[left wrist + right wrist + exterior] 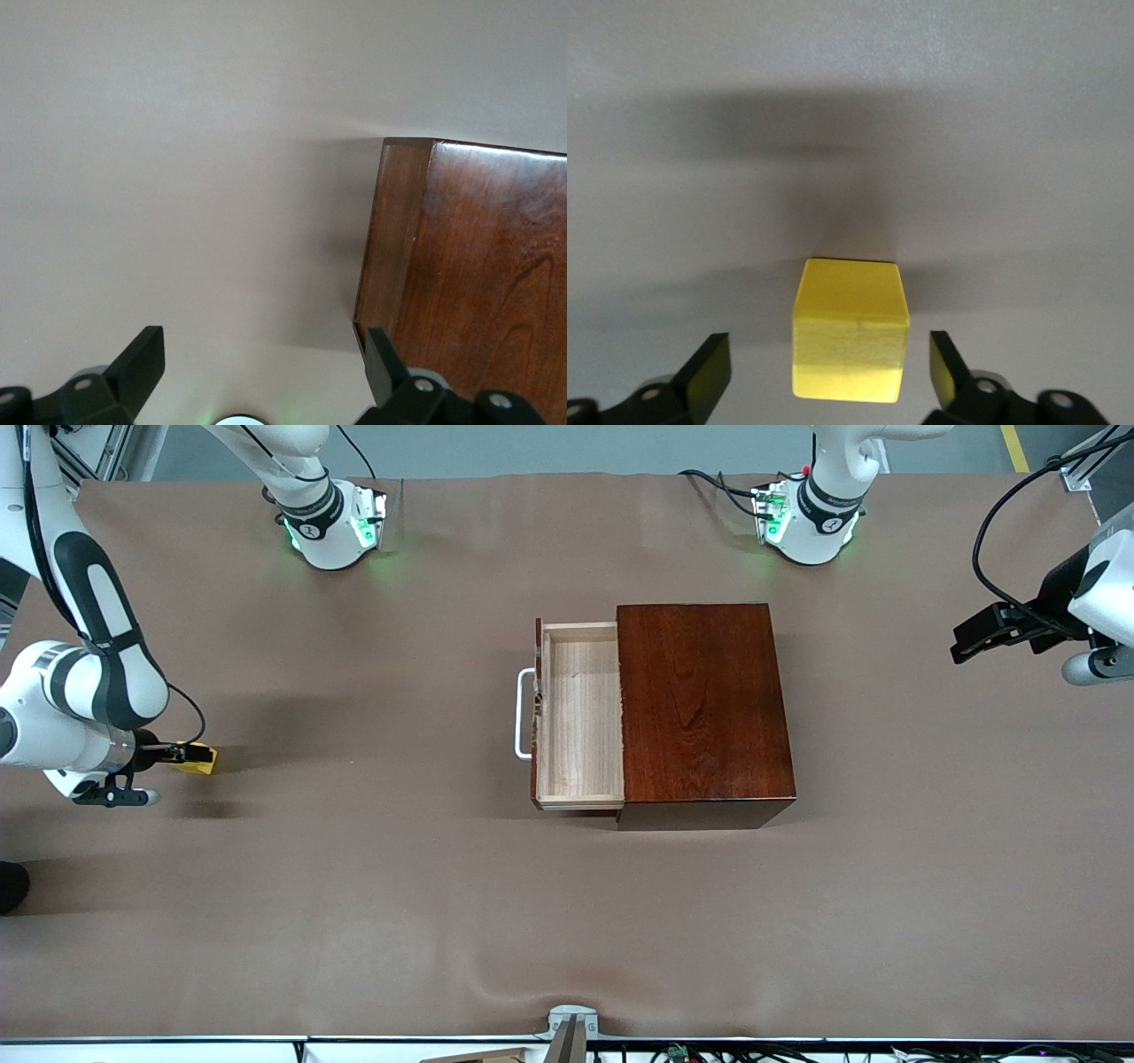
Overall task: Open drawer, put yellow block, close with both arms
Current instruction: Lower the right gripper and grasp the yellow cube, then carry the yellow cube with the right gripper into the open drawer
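The yellow block point(200, 759) sits on the table at the right arm's end. My right gripper point(188, 755) is down at table level, open, with one finger on each side of the yellow block point(849, 332); a gap shows on both sides and neither finger touches it. The drawer point(580, 717) stands pulled out of the dark wooden box point(704, 704) toward the right arm's end, its pale tray bare and its white handle point(523, 713) showing. My left gripper point(967, 645) waits open over the table at the left arm's end, holding nothing, with a corner of the box point(469, 266) ahead of it.
Brown cloth covers the table point(372, 903). The two arm bases point(332, 527) point(806, 522) glow green along the edge farthest from the front camera. A small grey mount point(571, 1023) sits at the nearest edge.
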`<action>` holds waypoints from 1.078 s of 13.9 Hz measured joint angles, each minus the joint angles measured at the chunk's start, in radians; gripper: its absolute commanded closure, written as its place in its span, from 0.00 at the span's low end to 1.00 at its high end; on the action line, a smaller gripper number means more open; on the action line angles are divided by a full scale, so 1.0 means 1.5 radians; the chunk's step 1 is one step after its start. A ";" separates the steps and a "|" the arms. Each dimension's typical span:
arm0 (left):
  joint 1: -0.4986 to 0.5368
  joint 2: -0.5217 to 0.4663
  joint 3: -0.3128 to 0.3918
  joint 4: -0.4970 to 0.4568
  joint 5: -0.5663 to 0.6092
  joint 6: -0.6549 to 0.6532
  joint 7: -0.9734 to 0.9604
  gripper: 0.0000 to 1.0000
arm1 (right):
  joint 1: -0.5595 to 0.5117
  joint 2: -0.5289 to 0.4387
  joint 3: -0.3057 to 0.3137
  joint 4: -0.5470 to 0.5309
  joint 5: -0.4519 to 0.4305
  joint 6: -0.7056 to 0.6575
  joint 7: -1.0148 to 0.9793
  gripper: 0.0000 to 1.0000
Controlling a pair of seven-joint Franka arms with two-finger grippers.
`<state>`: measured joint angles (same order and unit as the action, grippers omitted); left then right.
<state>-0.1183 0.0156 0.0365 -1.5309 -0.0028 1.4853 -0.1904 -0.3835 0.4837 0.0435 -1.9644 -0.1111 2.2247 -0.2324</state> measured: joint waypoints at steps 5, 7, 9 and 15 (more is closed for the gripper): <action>0.001 0.000 0.000 -0.001 0.000 0.000 0.022 0.00 | -0.008 0.005 0.000 0.000 -0.001 0.000 -0.025 0.49; 0.001 0.000 0.000 -0.002 0.000 0.000 0.022 0.00 | -0.012 0.009 0.000 0.000 -0.001 0.001 -0.031 0.82; 0.001 0.000 -0.001 -0.002 0.000 0.000 0.022 0.00 | -0.012 0.009 0.000 0.000 -0.001 0.000 -0.034 1.00; 0.003 0.000 -0.001 -0.003 0.000 0.000 0.023 0.00 | 0.001 -0.025 0.017 0.018 0.003 -0.111 -0.031 1.00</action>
<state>-0.1142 0.0156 0.0352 -1.5347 -0.0028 1.4853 -0.1557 -0.3825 0.4457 0.0693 -1.9372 -0.1073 2.0581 -0.2791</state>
